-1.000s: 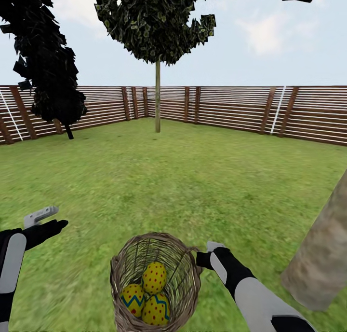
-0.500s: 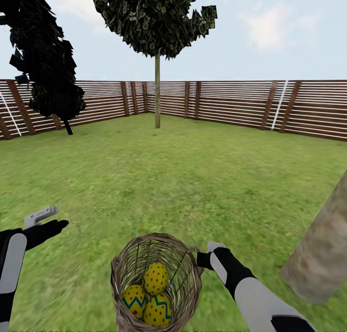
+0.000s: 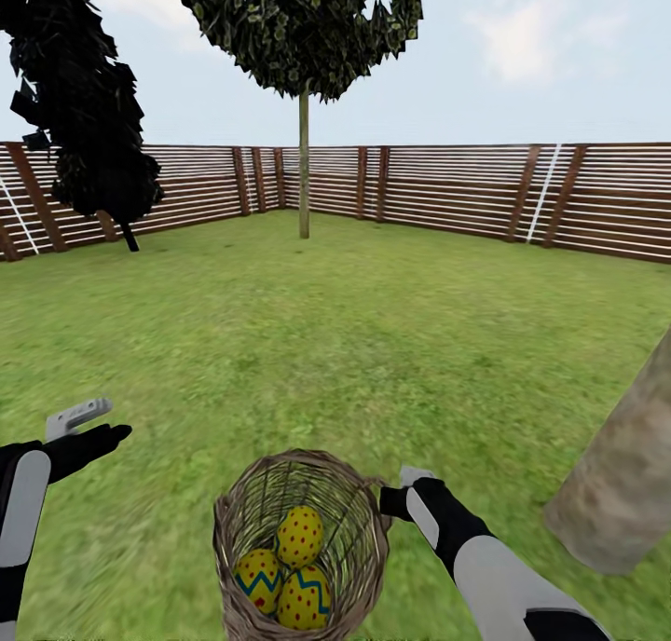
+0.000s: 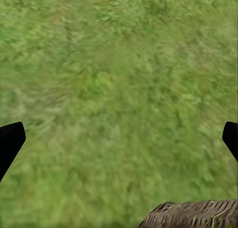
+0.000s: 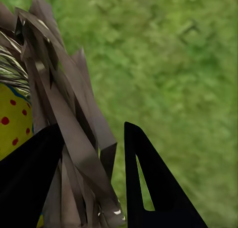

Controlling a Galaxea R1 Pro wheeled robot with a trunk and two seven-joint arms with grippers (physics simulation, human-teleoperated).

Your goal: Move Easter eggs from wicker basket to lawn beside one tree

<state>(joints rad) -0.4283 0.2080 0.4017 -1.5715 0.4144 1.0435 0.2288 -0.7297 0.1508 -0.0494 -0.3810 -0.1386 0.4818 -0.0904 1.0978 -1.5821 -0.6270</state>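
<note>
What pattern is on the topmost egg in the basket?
Yellow with red dots only, no zigzag; the topmost egg shows best in the head view.

Lawn (image 3: 373, 324): flat mottled green grass, runs out to the slatted wooden fence (image 3: 447, 189). Hanging above it: wicker basket (image 3: 359, 529), rim strands between the right jaws in the right wrist view, basket edge also just off the open left jaws in the left wrist view, otherwise bare grass between those. Thick pale mottled trunk (image 3: 620, 492) rooted in the grass beyond the right jaws, on their outer side. Thin-trunked tree (image 3: 304, 170) and dark bushy tree (image 3: 93, 138) stand far ahead of both jaws, by the fence.
</note>
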